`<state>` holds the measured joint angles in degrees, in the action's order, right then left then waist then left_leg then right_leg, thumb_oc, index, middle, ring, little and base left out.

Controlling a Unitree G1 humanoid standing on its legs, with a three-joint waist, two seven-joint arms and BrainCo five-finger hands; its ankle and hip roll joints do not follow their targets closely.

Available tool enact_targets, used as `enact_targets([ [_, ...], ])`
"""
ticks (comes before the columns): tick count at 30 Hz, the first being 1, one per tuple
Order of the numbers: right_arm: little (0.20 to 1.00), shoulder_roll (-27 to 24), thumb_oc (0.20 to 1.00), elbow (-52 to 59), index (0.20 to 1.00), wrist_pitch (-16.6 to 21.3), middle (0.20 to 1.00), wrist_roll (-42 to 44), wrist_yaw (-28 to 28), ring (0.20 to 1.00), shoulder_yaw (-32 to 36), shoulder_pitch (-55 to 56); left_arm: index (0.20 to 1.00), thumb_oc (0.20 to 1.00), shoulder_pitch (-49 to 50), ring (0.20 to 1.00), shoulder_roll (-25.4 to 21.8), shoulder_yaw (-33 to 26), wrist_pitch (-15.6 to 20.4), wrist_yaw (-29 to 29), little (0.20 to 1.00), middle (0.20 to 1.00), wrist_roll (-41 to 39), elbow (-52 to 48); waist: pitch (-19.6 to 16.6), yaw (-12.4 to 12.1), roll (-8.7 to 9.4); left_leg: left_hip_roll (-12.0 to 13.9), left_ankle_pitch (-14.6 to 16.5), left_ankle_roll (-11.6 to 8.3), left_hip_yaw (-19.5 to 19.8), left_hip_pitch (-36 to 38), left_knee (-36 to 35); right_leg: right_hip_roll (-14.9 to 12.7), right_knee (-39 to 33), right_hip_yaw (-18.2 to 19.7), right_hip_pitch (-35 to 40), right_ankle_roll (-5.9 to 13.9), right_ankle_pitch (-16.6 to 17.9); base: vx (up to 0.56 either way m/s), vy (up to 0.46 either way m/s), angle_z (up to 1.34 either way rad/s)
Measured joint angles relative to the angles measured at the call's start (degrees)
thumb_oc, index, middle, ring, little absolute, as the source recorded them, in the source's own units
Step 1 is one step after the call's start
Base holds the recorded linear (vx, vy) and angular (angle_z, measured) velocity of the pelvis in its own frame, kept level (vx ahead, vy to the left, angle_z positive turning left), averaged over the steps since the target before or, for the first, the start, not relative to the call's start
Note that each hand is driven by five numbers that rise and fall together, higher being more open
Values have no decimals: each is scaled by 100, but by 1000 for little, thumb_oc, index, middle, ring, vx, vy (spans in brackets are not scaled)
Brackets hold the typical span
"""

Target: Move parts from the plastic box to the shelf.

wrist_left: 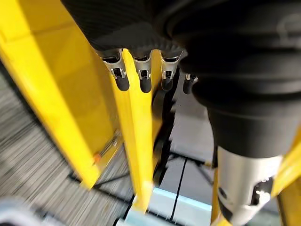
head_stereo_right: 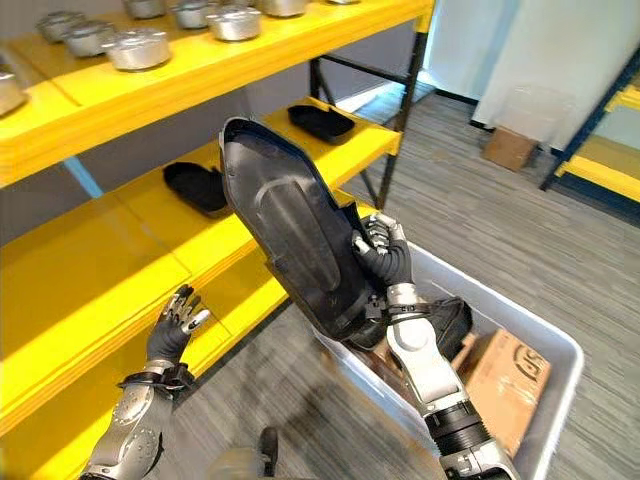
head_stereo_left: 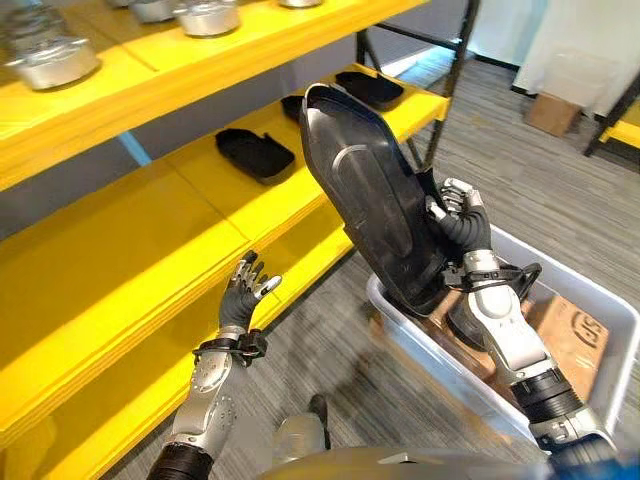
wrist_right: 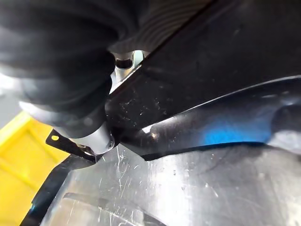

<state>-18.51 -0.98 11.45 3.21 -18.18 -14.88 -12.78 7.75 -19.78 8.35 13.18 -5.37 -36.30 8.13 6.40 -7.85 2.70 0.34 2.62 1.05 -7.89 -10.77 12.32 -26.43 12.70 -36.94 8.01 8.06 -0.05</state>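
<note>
Right hand (head_stereo_left: 462, 222) clamped on the edge of a big black part (head_stereo_left: 375, 195), held tilted above the plastic box (head_stereo_left: 600, 305).
Left hand (head_stereo_left: 243, 293) empty, fingers relaxed and spread, at about 8 o'clock of the part, just in front of the yellow shelf (head_stereo_left: 120, 260). More black parts (head_stereo_left: 254, 152) lie on that shelf at 11 o'clock; metal parts (head_stereo_left: 52, 62) sit on the upper level. A cardboard carton (head_stereo_left: 570, 335) lies in the box.
</note>
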Motion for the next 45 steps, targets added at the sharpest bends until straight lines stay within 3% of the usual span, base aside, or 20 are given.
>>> enact_targets([
  [4, 200, 32, 200, -17, 200, -74, 200, -100, -43, 200, -36, -117, 1000, 1000, 67, 1000, -68, 5, 4, -1, 1000, 1000, 222, 7, 22, 21, -23, -297, 176, 350, 105, 24, 121, -520, 749, 96, -305, -195, 597, 170, 327, 30],
  [6, 200, 96, 200, -7, 200, -73, 200, -124, -39, 200, -122, -114, 1000, 1000, 6, 1000, -170, -94, 21, -13, 1000, 1000, 264, -10, 28, -40, -44, -344, 12, 540, 230, 74, -129, -103, 801, 552, -617, -61, 380, 122, 101, 11],
  [9, 200, -133, 200, 11, 200, -77, 200, -135, 13, 200, -40, -58, 1000, 1000, -273, 1000, -119, -91, 23, -127, 1000, 1000, 380, 14, 176, 183, -290, -411, -446, 588, 754, 377, -938, 1145, 508, 1617, -1040, -211, -332, 173, 69, 74],
  [10, 200, -277, 200, 10, 200, -91, 200, -128, 24, 200, 65, 67, 1000, 1000, -428, 1000, -62, 19, 27, -125, 1000, 1000, 383, -1, 291, 433, -482, -387, -610, 408, 1043, 521, -1215, 1819, 393, 2242, -1256, -278, -631, 183, 22, 125],
  [12, 200, -302, 200, 25, 200, -94, 200, -120, 20, 200, 65, 210, 1000, 1000, -491, 1000, 23, 69, 46, -118, 1000, 1000, 411, 163, 322, 669, -463, -469, -223, -190, 976, 637, -1299, 2447, 25, 3134, -1670, -496, -612, 195, -14, 109],
  [13, 200, -293, 200, 26, 200, -99, 200, -122, 30, 200, 56, 266, 1000, 1000, -501, 1000, 49, 96, 37, -112, 1000, 1000, 429, 182, 355, 870, -401, -507, -63, -69, 618, 610, -1116, 2466, -280, 3283, -1711, -466, -587, 102, -36, 123],
  [14, 200, -360, 200, 57, 200, -97, 200, -115, 27, 200, 96, 293, 1000, 1000, -501, 1000, 72, 136, 41, -83, 1000, 1000, 444, 144, 368, 965, -395, -571, -202, 457, 465, 635, -983, 2376, -251, 3292, -1837, -363, -532, 140, -78, 111],
  [15, 200, -363, 200, 77, 200, -104, 200, -108, 39, 200, 95, 308, 1000, 1000, -449, 1000, 132, 109, 40, -89, 1000, 1000, 448, 129, 337, 951, -315, -761, -195, 555, 529, 806, -1127, 2289, -314, 3489, -1988, -290, -375, 143, -79, 76],
  [19, 200, -370, 200, 172, 200, -88, 200, -97, 106, 200, 181, 371, 1000, 1000, -149, 1000, 141, 140, 29, -88, 1000, 1000, 495, 99, 312, 846, -316, -854, -321, 663, 963, 1223, -1434, 2306, -716, 3241, -1946, -408, 41, 133, -126, 67],
  [26, 200, -428, 200, 163, 200, -66, 200, -3, 225, 200, 287, 350, 1000, 1000, 199, 1000, 160, 121, 13, -72, 1000, 1000, 490, 0, 254, 694, -321, -819, -188, 443, 1331, 1691, -1315, 2320, -1221, 2928, -1050, -731, 300, 92, -166, 36],
  [30, 200, -444, 200, 163, 200, -63, 200, 44, 264, 200, 280, 378, 1000, 1000, 328, 1000, 345, 69, -4, -35, 1000, 1000, 476, -6, 193, 694, -255, -801, -21, 163, 1538, 1703, -916, 2355, -1477, 2810, -629, -787, 300, -32, -230, 9],
  [32, 200, -444, 200, 166, 200, -15, 200, 108, 292, 200, 284, 361, 1000, 1000, 232, 1000, 388, 74, -8, 35, 1000, 1000, 387, -4, 160, 696, -77, -908, 103, -42, 1636, 1385, -377, 2267, -1588, 2731, -625, -831, 232, -134, -72, 41],
  [34, 200, -466, 200, 161, 200, 3, 200, 112, 275, 200, 279, 367, 1000, 1000, 191, 1000, 359, 99, -19, 49, 1000, 1000, 357, 18, 232, 716, 45, -1021, 129, -412, 1422, 867, 422, 2101, -1630, 2474, -605, -914, 234, -76, -40, 69],
  [36, 200, -404, 200, 164, 200, 3, 200, 110, 275, 200, 242, 368, 1000, 1000, 153, 1000, 239, 90, -20, 53, 1000, 1000, 323, -7, 312, 704, 186, -673, 519, -262, 884, 556, 788, 1976, -1612, 2318, -570, -1005, 201, 0, 38, 60],
  [37, 200, -354, 200, 165, 200, 7, 200, 110, 272, 200, 199, 362, 1000, 1000, 187, 1000, 156, 69, -22, 44, 1000, 1000, 314, -11, 336, 689, 203, 18, 515, -250, 458, 581, 510, 2009, -1548, 2215, -555, -1014, 134, 13, 90, 46],
  [39, 200, -283, 200, 162, 200, 12, 200, 112, 255, 200, 189, 336, 1000, 1000, 214, 1000, 142, 113, -28, 36, 1000, 1000, 315, -6, 420, 667, 116, 892, 354, -470, 549, 579, -56, 2004, -1383, 2143, -574, -1004, 37, 24, 158, 34],
  [41, 200, -271, 200, 155, 200, 11, 200, 112, 195, 200, 179, 326, 1000, 1000, 183, 1000, 162, 191, -59, 29, 1000, 1000, 316, -1, 456, 734, -14, 1397, 98, -710, 524, 598, -396, 2007, -1281, 2034, -581, -894, -39, 23, 215, 28],
  [42, 200, -293, 200, 140, 200, 10, 200, 125, 165, 200, 174, 323, 1000, 1000, 136, 1000, 225, 294, -63, 32, 1000, 1000, 317, -1, 502, 790, -188, 1626, -115, -703, 504, 628, -582, 1938, -1066, 1981, -616, -724, -123, 53, 331, 39],
  [44, 200, -472, 200, 130, 200, 6, 200, 193, 151, 200, 167, 322, 1000, 1000, 117, 1000, 391, 395, -99, 44, 1000, 1000, 314, 7, 452, 903, -528, 1681, -245, -524, 414, 694, -840, 1915, -870, 1888, -655, -502, -197, 60, 253, 25],
  [45, 200, -457, 200, 39, 200, -12, 200, 217, 143, 200, 181, 334, 1000, 1000, 72, 1000, 429, 425, -144, 67, 1000, 1000, 314, 46, 450, 886, -528, 1569, -472, -814, 313, 825, -1040, 1772, -738, 1913, -657, -327, -202, 79, 240, 14],
])
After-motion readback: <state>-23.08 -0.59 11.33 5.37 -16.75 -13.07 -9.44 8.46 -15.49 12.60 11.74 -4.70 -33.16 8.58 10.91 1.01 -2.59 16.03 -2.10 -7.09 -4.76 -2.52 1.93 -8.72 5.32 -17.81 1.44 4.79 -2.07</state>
